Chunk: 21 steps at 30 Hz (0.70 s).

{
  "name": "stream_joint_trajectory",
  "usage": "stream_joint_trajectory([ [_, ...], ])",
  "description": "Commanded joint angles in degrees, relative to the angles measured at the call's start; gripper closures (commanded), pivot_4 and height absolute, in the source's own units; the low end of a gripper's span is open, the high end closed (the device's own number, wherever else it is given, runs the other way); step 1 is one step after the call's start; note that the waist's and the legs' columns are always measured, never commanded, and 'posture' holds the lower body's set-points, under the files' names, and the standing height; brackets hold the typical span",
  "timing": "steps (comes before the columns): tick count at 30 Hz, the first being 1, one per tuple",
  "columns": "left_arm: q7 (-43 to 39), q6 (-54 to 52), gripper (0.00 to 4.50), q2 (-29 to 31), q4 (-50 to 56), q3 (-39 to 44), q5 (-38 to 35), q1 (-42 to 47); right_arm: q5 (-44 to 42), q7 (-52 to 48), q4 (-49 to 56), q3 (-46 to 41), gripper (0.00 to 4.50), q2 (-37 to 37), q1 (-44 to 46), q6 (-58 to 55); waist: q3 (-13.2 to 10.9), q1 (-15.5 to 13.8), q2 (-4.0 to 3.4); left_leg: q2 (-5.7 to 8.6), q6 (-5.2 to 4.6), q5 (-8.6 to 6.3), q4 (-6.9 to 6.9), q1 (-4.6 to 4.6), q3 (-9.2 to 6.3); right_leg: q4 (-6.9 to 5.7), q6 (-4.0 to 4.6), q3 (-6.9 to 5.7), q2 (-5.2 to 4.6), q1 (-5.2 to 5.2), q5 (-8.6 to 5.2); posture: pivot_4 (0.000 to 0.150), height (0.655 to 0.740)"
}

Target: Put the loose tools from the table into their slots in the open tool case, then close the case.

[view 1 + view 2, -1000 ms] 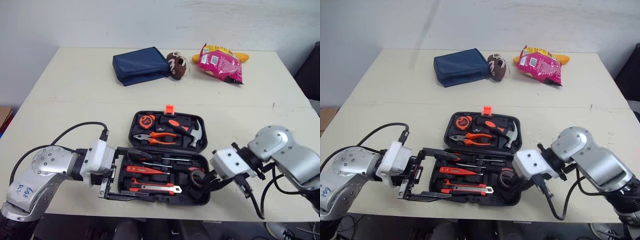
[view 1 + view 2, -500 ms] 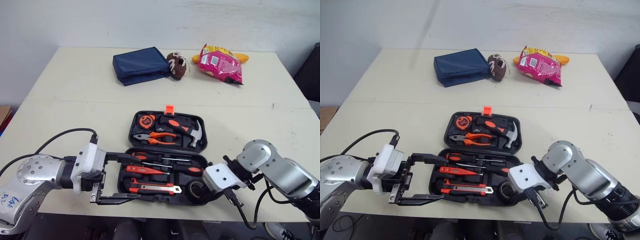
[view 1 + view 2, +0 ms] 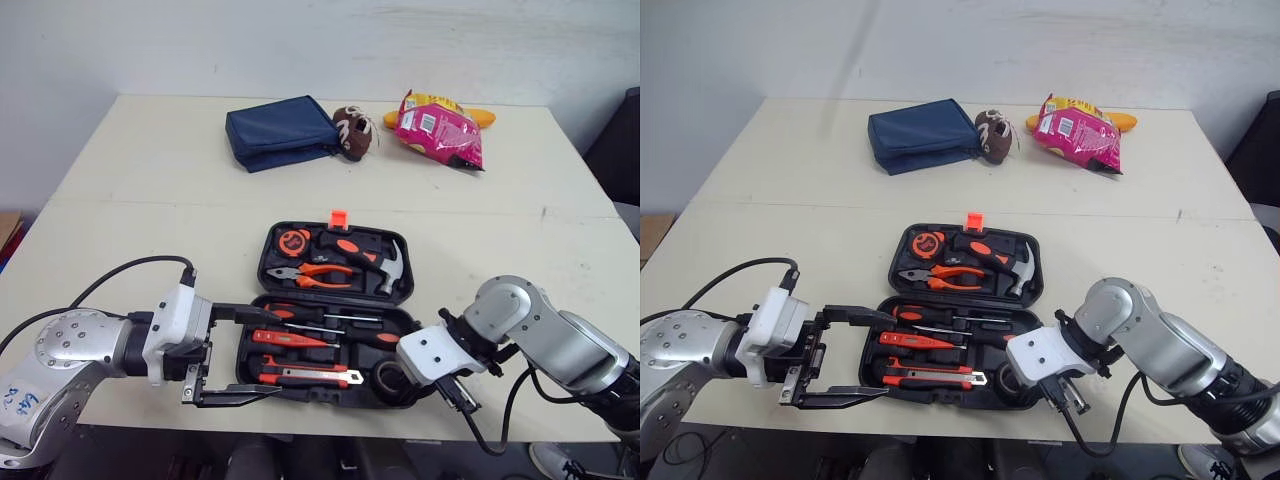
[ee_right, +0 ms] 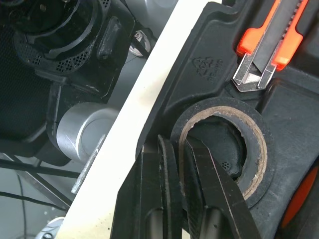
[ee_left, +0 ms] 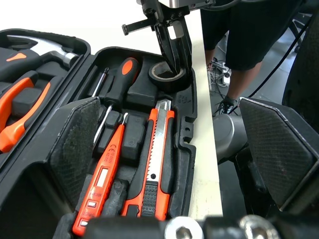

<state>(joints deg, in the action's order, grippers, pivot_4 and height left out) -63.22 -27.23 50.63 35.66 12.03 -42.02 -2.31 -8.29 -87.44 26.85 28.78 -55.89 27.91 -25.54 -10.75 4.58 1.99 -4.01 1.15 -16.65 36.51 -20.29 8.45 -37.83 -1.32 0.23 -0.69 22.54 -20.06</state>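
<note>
The open black tool case (image 3: 262,262) lies near the table's front edge. Its far half holds a tape measure (image 3: 293,241), pliers (image 3: 315,272) and a hammer (image 3: 385,262). Its near half holds screwdrivers (image 3: 330,318), an orange tester (image 3: 290,340) and a utility knife (image 3: 310,376). My right gripper (image 3: 398,385) is shut on the black tape roll (image 4: 259,149), pinching its wall, one finger inside the ring. The roll sits in the round slot at the near right corner. My left gripper (image 3: 280,353) is open at the case's left end, its fingers over the near half.
A blue pouch (image 3: 280,130), a small brown football (image 3: 352,130) and a pink snack bag (image 3: 440,125) lie at the table's far side. The table's front edge (image 3: 330,420) runs just below the case.
My left gripper has barely moved from the case's left end. My right gripper has moved left and down, bringing the tape roll into the near right corner slot.
</note>
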Motion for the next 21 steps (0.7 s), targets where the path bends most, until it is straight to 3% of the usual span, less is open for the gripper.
stream_joint_trajectory([
  [1,0.46,0.9,0.0,0.0,1.21,0.21,0.22,0.41,1.09,1.26,0.22,-0.67,4.47,0.08,0.38,-1.0,0.0,0.03,0.0,0.0,0.0,0.0,0.0,0.0,0.0,0.0,0.0,0.0,0.0,0.0,0.0,0.15,0.74],
  [3,0.6,0.94,0.0,-0.04,1.51,0.27,0.23,0.1,0.63,1.26,0.06,-0.89,4.47,0.29,0.2,-1.21,0.0,0.04,0.0,0.0,0.0,0.0,0.0,0.0,0.0,0.0,0.0,0.0,0.0,0.0,0.0,0.15,0.74],
  [10,0.97,0.98,0.0,0.11,1.67,1.37,-0.07,-1.34,-7.99,-2.38,-3.65,-6.9,1.31,2.73,-3.2,7.96,-0.03,-0.26,0.02,0.0,0.0,-0.02,-0.04,-0.04,-0.02,0.01,0.01,-0.03,0.03,0.03,-0.01,0.15,0.74],
  [16,0.52,0.66,0.0,0.55,0.79,2.45,-0.45,-2.43,-19.91,-5.06,-8.69,-10.66,1.31,-1.45,-6.32,11.16,-0.06,-0.17,0.01,-0.01,-0.01,-0.03,-0.07,-0.06,0.01,0.07,0.03,-0.03,0.02,0.05,-0.03,0.15,0.74],
  [20,0.46,1.27,0.0,0.31,-0.24,2.11,0.21,-1.8,-26.68,-4.59,-9.14,-14.39,1.31,3.29,-8.98,11.69,-0.05,-0.09,0.06,-0.04,-0.01,-0.03,-0.08,-0.05,-0.01,0.06,0.03,-0.03,0.06,0.05,-0.03,0.15,0.74],
  [21,0.58,1.37,0.0,0.19,-0.38,1.78,0.44,-1.48,-26.31,-3.27,-9.52,-14.65,1.54,4.75,-9.81,12.44,-0.06,-0.07,0.07,-0.04,0.0,-0.03,-0.1,-0.03,-0.03,0.06,0.03,-0.04,0.09,0.04,-0.03,0.15,0.74],
])
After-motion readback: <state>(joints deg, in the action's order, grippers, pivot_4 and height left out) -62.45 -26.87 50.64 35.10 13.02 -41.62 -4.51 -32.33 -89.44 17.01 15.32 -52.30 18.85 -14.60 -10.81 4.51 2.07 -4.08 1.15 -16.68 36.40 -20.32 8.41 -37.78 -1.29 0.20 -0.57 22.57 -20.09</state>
